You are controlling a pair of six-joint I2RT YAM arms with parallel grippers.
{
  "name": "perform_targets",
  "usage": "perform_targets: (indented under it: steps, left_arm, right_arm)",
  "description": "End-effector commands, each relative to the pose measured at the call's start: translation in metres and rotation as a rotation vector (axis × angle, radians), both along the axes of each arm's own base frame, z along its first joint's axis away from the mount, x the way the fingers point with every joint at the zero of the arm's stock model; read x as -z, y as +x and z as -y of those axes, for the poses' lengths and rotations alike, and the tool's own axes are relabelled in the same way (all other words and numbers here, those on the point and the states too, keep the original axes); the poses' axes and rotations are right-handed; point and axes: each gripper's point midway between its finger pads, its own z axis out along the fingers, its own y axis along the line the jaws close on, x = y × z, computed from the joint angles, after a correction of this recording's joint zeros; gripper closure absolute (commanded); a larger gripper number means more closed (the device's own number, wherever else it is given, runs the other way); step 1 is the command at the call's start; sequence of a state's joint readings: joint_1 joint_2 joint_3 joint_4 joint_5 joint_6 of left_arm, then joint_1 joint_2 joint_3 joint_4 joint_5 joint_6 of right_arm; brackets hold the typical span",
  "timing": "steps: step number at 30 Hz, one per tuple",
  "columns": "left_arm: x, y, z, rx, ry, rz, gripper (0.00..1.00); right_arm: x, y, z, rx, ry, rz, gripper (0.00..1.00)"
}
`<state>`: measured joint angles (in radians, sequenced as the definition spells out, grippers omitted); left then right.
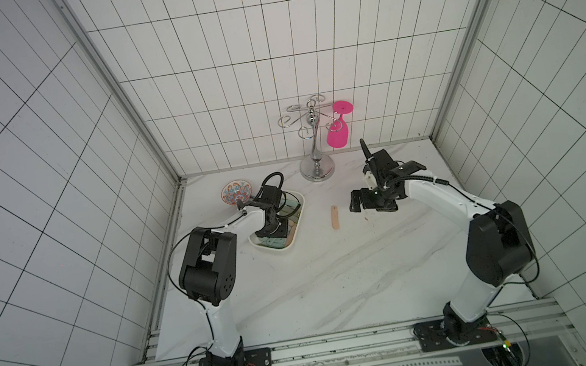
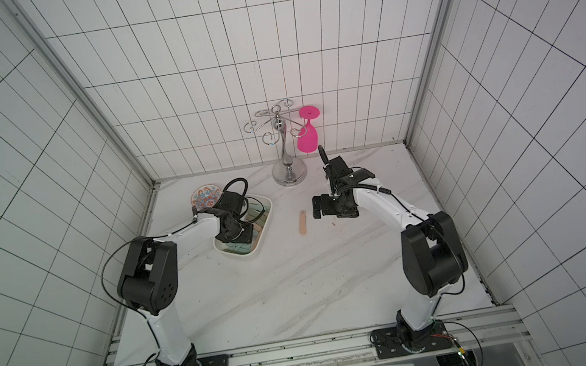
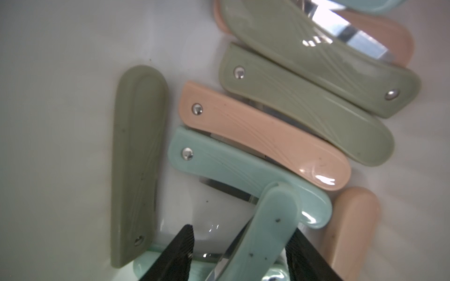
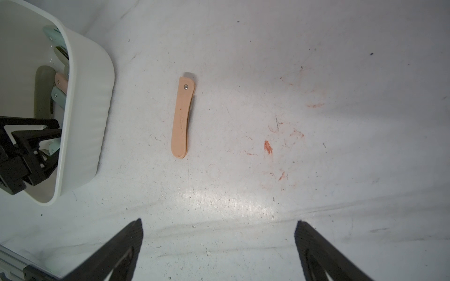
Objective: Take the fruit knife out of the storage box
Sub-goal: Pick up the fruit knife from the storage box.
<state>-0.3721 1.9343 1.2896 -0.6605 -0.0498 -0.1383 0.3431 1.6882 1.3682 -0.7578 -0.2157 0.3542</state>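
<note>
The white storage box (image 1: 297, 207) (image 2: 251, 255) (image 4: 85, 121) lies at the table's left and holds several folded fruit knives with green, peach and teal handles. My left gripper (image 1: 271, 231) (image 2: 232, 237) (image 3: 242, 231) is down inside it, open. A teal knife (image 3: 267, 231) stands tilted between the jaws, leaning on one finger with a gap to the other. A green knife (image 3: 138, 158) lies apart on the box floor. One peach knife (image 1: 334, 217) (image 2: 303, 222) (image 4: 182, 119) lies on the table outside the box. My right gripper (image 1: 356, 203) (image 2: 317, 208) (image 4: 219, 222) hovers beside it, open and empty.
A small patterned bowl (image 1: 236, 192) sits behind the box near the left wall. At the back a chrome glass rack (image 1: 314, 149) stands with a pink glass (image 1: 339, 133) hanging from it. Tiled walls close in the marble table on three sides.
</note>
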Motion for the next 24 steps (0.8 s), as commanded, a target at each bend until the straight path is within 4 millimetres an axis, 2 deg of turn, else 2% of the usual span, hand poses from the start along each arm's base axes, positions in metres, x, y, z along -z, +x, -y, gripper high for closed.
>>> perform_targets:
  steps: [1,6,10,14,19,24]
  left_arm:
    - [0.004,0.006,-0.001,0.038,-0.003,-0.019,0.38]
    - [0.013,0.000,0.000,0.032,-0.016,-0.042,0.42]
    - [0.022,-0.007,0.000,0.028,-0.025,-0.070,0.54]
    - [0.021,-0.010,0.000,0.021,-0.031,-0.072,0.68]
    - [0.011,-0.008,0.001,0.007,-0.043,-0.050,0.78]
    - [-0.015,0.001,0.007,-0.009,-0.099,0.015,0.81]
  right_arm:
    - [-0.012,0.006,-0.007,-0.020,0.005,0.025,0.01]
    - [-0.011,0.008,-0.009,-0.020,0.008,0.024,0.01]
    - [-0.012,0.010,-0.011,-0.021,0.012,0.024,0.02]
    - [-0.012,0.011,-0.013,-0.022,0.014,0.024,0.01]
    - [-0.013,0.011,-0.016,-0.030,0.011,0.027,0.01]
    - [-0.016,0.010,-0.019,-0.036,0.012,0.038,0.02]
